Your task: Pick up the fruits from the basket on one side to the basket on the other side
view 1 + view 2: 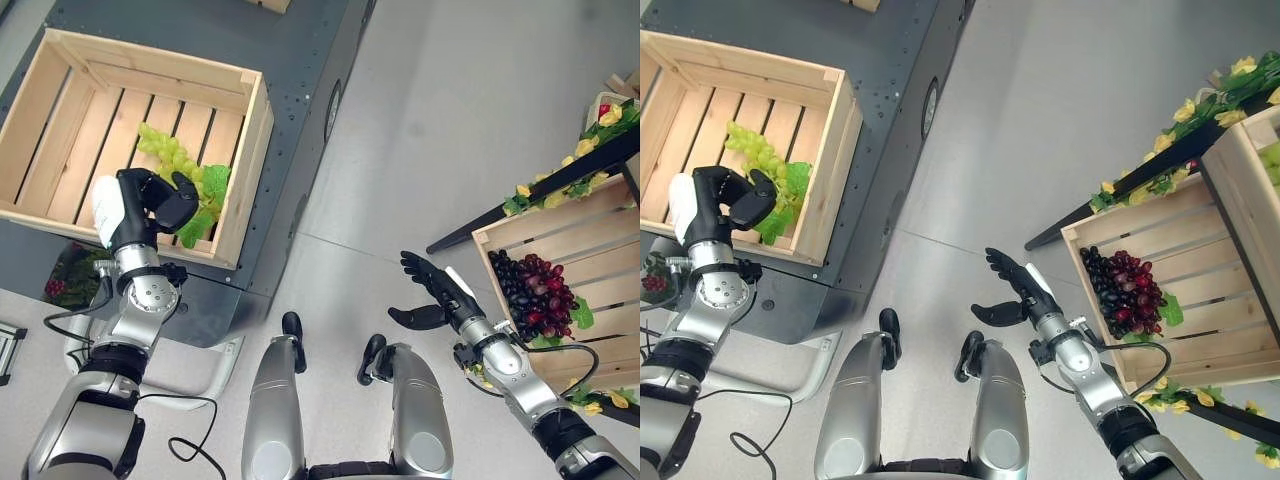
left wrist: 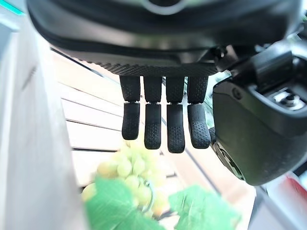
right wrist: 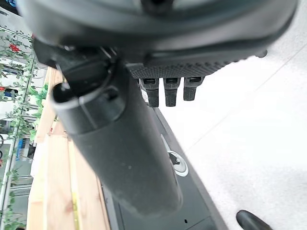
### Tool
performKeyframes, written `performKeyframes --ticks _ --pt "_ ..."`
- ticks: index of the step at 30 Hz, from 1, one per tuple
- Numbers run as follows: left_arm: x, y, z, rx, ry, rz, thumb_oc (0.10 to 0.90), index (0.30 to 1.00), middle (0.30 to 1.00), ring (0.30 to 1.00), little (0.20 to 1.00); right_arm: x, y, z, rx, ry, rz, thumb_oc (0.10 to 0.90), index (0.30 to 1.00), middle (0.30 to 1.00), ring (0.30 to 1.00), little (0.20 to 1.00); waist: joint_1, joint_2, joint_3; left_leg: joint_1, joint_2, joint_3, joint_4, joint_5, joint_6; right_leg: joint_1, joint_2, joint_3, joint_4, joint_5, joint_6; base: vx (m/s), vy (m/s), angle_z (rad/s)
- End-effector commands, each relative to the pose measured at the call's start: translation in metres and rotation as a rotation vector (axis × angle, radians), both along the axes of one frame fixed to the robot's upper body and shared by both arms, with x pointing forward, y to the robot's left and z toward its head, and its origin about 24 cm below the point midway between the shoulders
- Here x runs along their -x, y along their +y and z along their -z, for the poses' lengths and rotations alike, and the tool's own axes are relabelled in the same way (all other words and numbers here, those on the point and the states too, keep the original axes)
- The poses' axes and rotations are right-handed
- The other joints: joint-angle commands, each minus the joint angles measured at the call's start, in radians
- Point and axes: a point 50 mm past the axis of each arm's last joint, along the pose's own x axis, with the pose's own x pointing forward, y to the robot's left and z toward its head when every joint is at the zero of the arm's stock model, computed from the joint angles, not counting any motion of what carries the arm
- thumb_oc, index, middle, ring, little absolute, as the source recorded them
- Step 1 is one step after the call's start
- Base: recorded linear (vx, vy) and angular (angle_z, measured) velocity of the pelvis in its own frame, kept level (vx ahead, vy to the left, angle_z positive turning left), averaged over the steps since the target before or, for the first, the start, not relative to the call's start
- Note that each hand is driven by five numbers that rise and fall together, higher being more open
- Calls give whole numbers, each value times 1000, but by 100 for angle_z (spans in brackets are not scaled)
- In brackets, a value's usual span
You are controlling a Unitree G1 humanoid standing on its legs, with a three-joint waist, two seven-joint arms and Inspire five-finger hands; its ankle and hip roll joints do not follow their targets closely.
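A bunch of green grapes (image 1: 172,152) with leaves lies in the wooden crate (image 1: 150,62) on my left. My left hand (image 1: 150,205) hovers just over the near end of the bunch with its fingers (image 2: 152,125) curled and nothing between them; the grapes (image 2: 125,171) show past the fingertips. On my right, a second wooden crate (image 1: 500,228) holds dark purple grapes (image 1: 535,290). Beside that crate's near corner, above the floor, my right hand (image 1: 435,295) is open and empty, thumb spread out.
The left crate stands on a dark grey platform (image 1: 300,120). A dark shelf (image 1: 560,180) trimmed with yellow flowers and leaves runs behind the right crate. Grey floor (image 1: 440,120) lies between the two crates.
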Motion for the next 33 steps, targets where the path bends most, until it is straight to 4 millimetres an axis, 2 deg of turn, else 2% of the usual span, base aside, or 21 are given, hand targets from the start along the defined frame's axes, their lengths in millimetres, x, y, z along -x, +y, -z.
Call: performKeyframes --ticks 1,6,11,12,13,15,19,24,25,28,29,33 --pt "0 -4 -46 36 -265 36 400 300 300 300 300 -6 -1 -35 -34 -202 -9 800 900 900 900 900 23 44 -27 185 -44 48 -61 -164 9 61 -6 -4 -29 34 10 37 -12 2" --pt "4 2 -44 61 -270 16 400 300 300 300 300 -2 1 -29 -32 -179 -13 800 900 900 900 900 21 59 -49 229 -50 47 -98 -153 3 109 -5 -7 -77 32 10 34 -5 -4" --pt "5 4 -40 6 -212 9 400 300 300 300 300 2 -2 -25 -16 -164 -8 800 900 900 900 900 17 75 -56 240 -52 51 -96 -154 0 134 -3 -11 -94 20 2 21 20 -2" --pt "5 4 -39 -33 -191 -1 419 328 328 328 328 2 -3 -25 -12 -161 -9 800 900 900 900 900 17 76 -55 238 -53 51 -92 -154 0 135 -3 -12 -92 19 1 5 47 1" --pt "3 8 -41 -98 -132 -25 800 900 900 900 900 0 -4 -28 -3 -159 -16 800 900 900 900 900 15 78 -48 232 -49 55 -83 -156 0 130 -4 -10 -83 15 -3 -1 40 2" --pt "3 13 -43 -132 -115 -53 800 900 900 900 900 -1 -5 -30 2 -159 -22 800 900 900 900 900 13 78 -43 231 -48 57 -81 -156 2 128 -4 -9 -80 17 -3 -4 20 1" --pt "6 37 -62 -278 -64 -199 800 900 900 900 900 -5 -7 -36 17 -164 -33 800 900 900 900 900 7 73 -23 213 -39 70 -69 -155 5 111 1 -3 -71 18 -6 -35 36 -1" --pt "11 66 -87 -613 80 -388 800 900 900 900 900 -10 -12 -44 36 -175 -45 800 900 900 900 900 -6 65 -12 167 -30 78 -44 -155 5 74 6 3 -60 22 -12 -29 37 -5" --pt "12 71 -96 -725 120 -430 800 900 900 900 900 -12 -14 -46 43 -179 -50 800 900 900 900 900 -8 64 -12 149 -26 82 -36 -155 5 58 6 4 -56 22 -14 -23 42 -3" --pt "12 73 -113 -1013 205 -492 800 900 900 900 900 -15 -18 -51 54 -189 -58 800 900 900 900 900 -9 61 -12 111 -19 87 -19 -156 6 28 6 2 -51 27 -16 -15 24 -2" --pt "12 74 -121 -1156 234 -521 800 900 900 900 900 -17 -18 -54 55 -196 -60 800 900 900 900 900 -11 59 -12 95 -16 89 -12 -158 7 13 7 1 -48 31 -16 0 0 0" --pt "10 73 -124 -1342 320 -528 800 900 900 900 900 -20 -21 -57 64 -200 -61 800 900 900 900 900 -11 61 -12 65 -11 92 0 -160 8 -14 5 -2 -43 37 -15 -9 33 -4"
